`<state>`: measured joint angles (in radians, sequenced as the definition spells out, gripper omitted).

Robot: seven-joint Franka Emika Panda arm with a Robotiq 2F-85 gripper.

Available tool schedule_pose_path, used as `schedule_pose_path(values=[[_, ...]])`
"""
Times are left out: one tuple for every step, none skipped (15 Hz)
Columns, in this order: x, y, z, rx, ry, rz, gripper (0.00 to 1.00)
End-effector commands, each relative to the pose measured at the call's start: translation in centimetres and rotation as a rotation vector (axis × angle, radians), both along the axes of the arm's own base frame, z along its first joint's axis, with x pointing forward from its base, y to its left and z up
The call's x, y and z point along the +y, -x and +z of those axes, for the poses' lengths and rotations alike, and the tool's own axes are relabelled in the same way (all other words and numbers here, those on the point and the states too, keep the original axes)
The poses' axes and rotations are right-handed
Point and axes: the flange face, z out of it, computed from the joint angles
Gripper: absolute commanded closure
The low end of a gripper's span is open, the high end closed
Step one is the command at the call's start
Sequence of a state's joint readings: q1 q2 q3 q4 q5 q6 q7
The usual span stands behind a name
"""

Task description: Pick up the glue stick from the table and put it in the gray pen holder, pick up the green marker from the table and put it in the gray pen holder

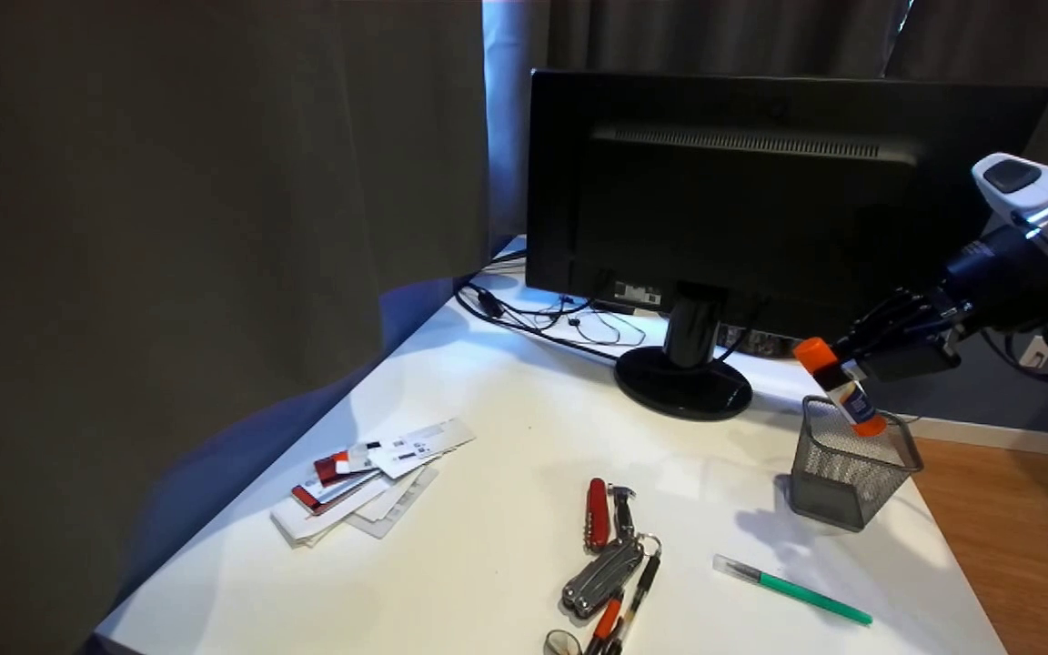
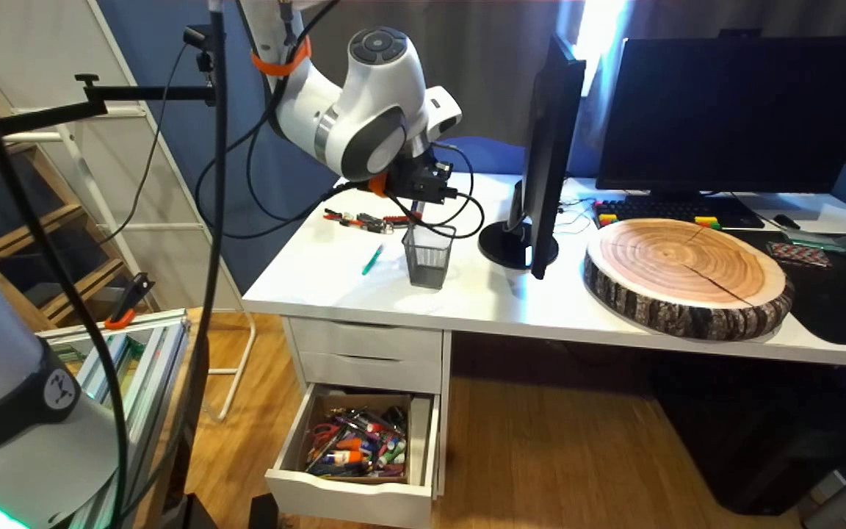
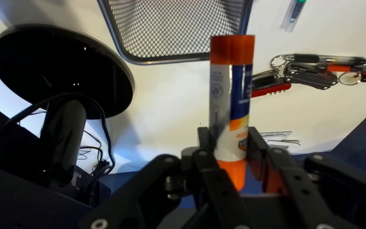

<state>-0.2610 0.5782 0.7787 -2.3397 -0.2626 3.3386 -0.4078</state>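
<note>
Right of centre in the wrist view, the glue stick point(image 3: 230, 95) is clamped in the jaws of the gripper point(image 3: 229, 136). At the right of an exterior view, it is seen tilted across the mouth of the gray pen holder point(image 1: 838, 482); contact cannot be told. At lower right, the green marker point(image 1: 806, 595) is seen on the table point(image 1: 469, 582).

Table point(image 1: 397, 582) is fin. smooth & semi-glossy. Pen holder point(image 1: 829, 487) is made of metal-look mesh. Glue stick point(image 3: 230, 108) is cased in smooth plastic; green marker point(image 1: 792, 589) is capped in clear plastic. Monitor base point(image 3: 62, 63) is fin. glossy, monitor back point(image 1: 742, 218) matt. Wood slab point(image 2: 680, 264) is edged w/ rough bark point(image 2: 687, 323). Curtain point(image 1: 260, 273) is made of matt cloth, multitool point(image 1: 603, 578) of metal; floor point(image 2: 540, 426) is surfaced in wood, w/ slight sheen.
</note>
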Motion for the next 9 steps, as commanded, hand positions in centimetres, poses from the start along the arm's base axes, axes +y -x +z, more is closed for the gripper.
schedule_pose_path(values=[[-0.4, -0.3, -0.9, -0.009, -0.003, -0.003, 0.92], [-0.4, -0.4, -1.3, -0.005, -0.002, 0.000, 0.92], [-0.5, -0.5, -1.6, 0.000, -0.001, 0.001, 0.92], [-0.5, -0.5, -1.9, 0.004, -0.001, 0.001, 0.92], [-0.6, -0.5, -2.2, 0.009, 0.002, 0.001, 0.92], [-0.6, -0.6, -2.4, 0.012, 0.001, 0.001, 0.92], [-0.6, -0.6, -2.7, 0.016, 0.002, 0.000, 0.92], [-0.6, -0.6, -2.9, 0.019, -0.002, 0.000, 0.92], [-0.5, -0.6, -3.0, 0.021, -0.002, 0.001, 0.92]])
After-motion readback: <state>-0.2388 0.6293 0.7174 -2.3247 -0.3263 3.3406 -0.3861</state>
